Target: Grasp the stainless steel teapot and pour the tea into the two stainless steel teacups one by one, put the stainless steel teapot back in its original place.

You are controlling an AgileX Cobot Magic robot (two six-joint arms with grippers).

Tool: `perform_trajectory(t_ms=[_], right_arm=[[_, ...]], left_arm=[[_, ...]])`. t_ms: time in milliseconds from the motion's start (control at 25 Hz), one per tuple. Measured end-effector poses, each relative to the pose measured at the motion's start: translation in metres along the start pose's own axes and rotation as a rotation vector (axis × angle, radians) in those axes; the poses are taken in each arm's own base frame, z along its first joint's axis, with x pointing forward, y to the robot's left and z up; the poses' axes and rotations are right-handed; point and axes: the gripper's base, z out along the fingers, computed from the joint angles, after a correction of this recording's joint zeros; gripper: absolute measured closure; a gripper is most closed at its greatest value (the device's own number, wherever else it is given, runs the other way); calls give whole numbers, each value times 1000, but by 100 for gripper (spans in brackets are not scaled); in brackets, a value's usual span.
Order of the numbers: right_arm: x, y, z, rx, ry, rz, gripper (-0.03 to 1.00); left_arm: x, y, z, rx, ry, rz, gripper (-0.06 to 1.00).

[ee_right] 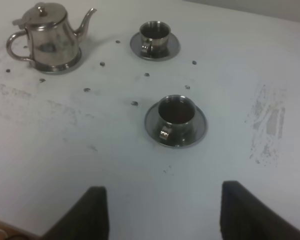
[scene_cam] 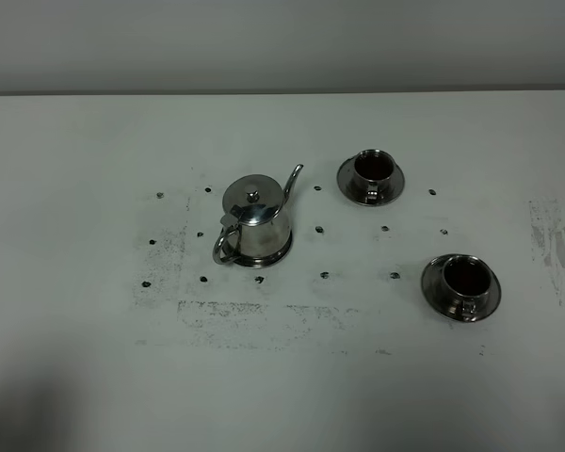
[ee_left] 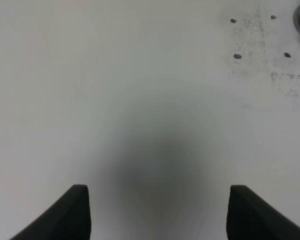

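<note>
The teapot (scene_cam: 255, 221) stands upright on its round base (scene_cam: 275, 255), left of the middle of the white table (scene_cam: 75, 311). Its lid is on, its thin spout points toward the far cup (scene_cam: 373, 169), and its loop handle faces the near left. There is bare table all around it.

The far cup sits on its own saucer (scene_cam: 394, 185), well apart from the pot. The near cup (scene_cam: 464, 279) sits on its saucer (scene_cam: 435, 287) toward the right. Both cups look dark inside. What is in them cannot be told.

The left gripper (ee_left: 157, 212) hangs over bare table, far from the pot. Its two dark fingers (ee_left: 70, 212) stand wide apart and hold nothing. The right gripper (ee_right: 162, 215) is wide open too, holding nothing, with the near cup ahead of it.

The table has small dark dots (scene_cam: 323, 229) and scuffed grey patches (scene_cam: 554, 240). A pale wall (scene_cam: 282, 42) runs behind the far edge.
</note>
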Motion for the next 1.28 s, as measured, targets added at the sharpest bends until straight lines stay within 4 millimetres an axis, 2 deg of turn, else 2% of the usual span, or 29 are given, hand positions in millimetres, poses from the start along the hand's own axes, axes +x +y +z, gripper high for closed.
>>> perform_trajectory(t_ms=[360,1280], right_arm=[[0,0,0,0,0,0,49],[0,0,0,0,0,0,49]], left_arm=[[15,1,-16,14,-146,4,38],[15,1,-16,13,-149,4,38]])
